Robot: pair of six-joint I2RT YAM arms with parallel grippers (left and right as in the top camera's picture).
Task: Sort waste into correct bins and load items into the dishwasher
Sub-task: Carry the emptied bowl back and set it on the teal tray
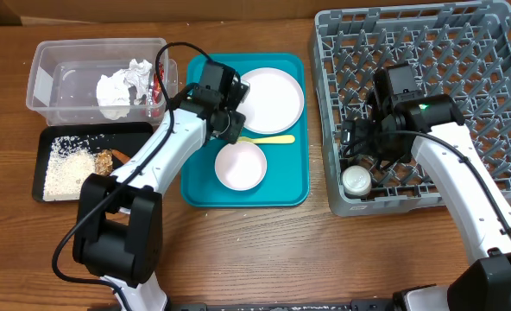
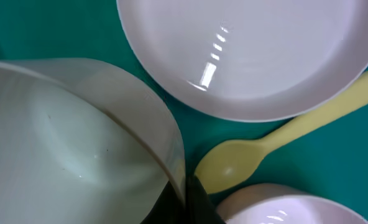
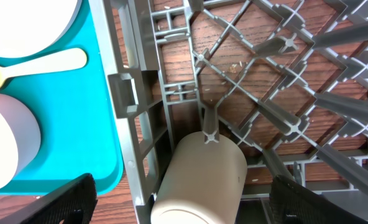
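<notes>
Two grippers busy. Lower right of overhead: white cup [image 1: 356, 180] upside down in dish rack [image 1: 497, 173] corner, lodged among pegs, judged loaded; right gripper [image 3: 183, 182] spread wide astride it, gripping nothing

Centre: bowl [image 1: 240, 166], yellow spoon [image 1: 268, 139], plate [image 1: 268, 99] wait on teal tray [image 1: 294, 186]. Left gripper [image 1: 225, 117] seemingly pinches rim of pale bowl [image 2: 66, 143], a hold suited to lifting rackward

Upper left: rice [image 1: 66, 168] in black tray [image 1: 40, 186], paper [image 1: 122, 86] in clear tub [image 1: 40, 82]

Bright, even light; glare streaks the plate [image 2: 246, 56], and the near bowl [image 2: 66, 162] blurs.
</notes>
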